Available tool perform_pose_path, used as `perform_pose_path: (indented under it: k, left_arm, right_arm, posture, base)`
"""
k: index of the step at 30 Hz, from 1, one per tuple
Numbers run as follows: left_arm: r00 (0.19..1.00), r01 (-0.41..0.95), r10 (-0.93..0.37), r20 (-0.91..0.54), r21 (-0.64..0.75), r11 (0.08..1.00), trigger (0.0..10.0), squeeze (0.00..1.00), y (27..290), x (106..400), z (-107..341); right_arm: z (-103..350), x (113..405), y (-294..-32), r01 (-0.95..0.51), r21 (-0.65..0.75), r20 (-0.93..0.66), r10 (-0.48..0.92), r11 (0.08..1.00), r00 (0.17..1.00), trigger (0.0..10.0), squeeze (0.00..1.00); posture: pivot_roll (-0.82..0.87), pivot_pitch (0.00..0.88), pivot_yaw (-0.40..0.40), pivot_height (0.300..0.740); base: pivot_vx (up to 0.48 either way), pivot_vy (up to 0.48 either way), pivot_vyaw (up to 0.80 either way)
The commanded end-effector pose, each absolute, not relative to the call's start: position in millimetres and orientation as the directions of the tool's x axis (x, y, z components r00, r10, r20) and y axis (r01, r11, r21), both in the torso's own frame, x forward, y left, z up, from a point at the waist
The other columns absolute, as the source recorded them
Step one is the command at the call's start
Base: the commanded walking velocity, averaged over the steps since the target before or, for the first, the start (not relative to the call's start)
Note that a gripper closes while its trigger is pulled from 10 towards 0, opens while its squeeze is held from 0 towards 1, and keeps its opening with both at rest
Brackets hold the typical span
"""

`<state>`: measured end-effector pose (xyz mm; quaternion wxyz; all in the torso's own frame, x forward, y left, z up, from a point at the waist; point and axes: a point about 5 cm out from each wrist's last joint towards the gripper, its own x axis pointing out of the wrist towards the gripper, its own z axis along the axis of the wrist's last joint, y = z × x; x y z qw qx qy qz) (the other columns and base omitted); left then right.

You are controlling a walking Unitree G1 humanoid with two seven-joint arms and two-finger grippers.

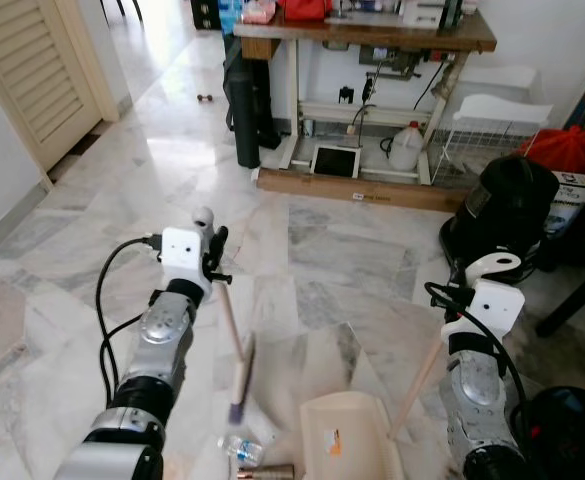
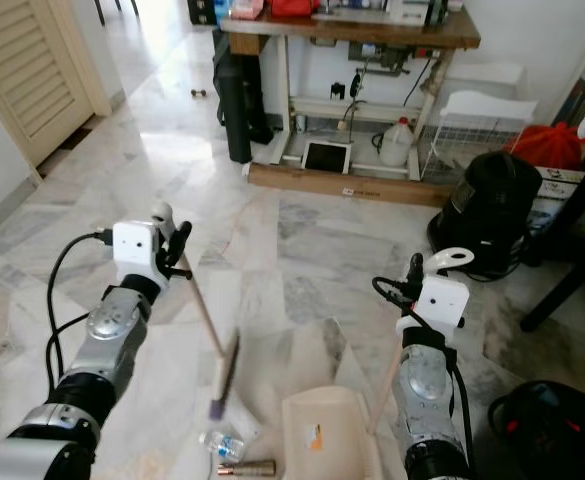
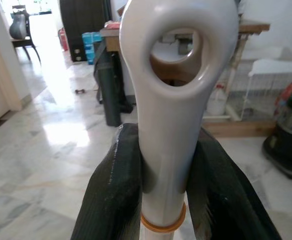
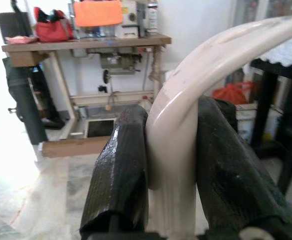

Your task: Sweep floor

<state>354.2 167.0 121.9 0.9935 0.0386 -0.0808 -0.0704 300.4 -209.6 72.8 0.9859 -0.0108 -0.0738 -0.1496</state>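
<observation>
My left gripper (image 1: 213, 252) is shut on the white looped handle (image 3: 178, 75) of a broom, one black finger (image 3: 111, 195) on each side. The stick slants down to the brush head (image 1: 240, 385) on the marble floor. My right gripper (image 1: 477, 272) is shut on the curved cream handle (image 4: 185, 115) of a beige dustpan (image 1: 347, 435), whose pan lies flat on the floor just right of the brush. A crushed plastic bottle (image 1: 240, 450) and a small brown tube (image 1: 268, 471) lie on the floor below the brush, left of the pan.
A black vacuum cleaner (image 1: 507, 205) stands to the right. At the back a sewing table (image 1: 372, 35) stands over a wooden plank (image 1: 362, 188), a jug (image 1: 405, 148) and a tall black bag (image 1: 244, 110). A louvred door (image 1: 32, 70) is at left.
</observation>
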Motion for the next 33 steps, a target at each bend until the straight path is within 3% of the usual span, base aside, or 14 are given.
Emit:
perform_pose_path:
  k: [1, 33]
  left_arm:
    - [0.974, 0.134, -0.153, 0.17, 0.115, 0.984, 10.0, 0.0, 169.6, 358.4, 129.7]
    - [0.978, 0.163, -0.187, 0.096, 0.209, 0.964, 10.0, 0.0, 195.2, 350.2, 119.4]
  right_arm:
    - [75.4, 302.1, -211.4, 0.304, -0.006, 0.16, -0.299, 0.953, 0.941, 10.0, 0.0]
    - [45.4, 289.0, -204.0, 0.322, -0.083, 0.056, -0.318, 0.943, 0.946, 10.0, 0.0]
  posture:
    - [0.07, 0.028, 0.004, 0.74]
    - [0.1, 0.076, 0.011, 0.74]
  base:
    - [0.0, 0.0, 0.0]
    - [0.0, 0.0, 0.0]
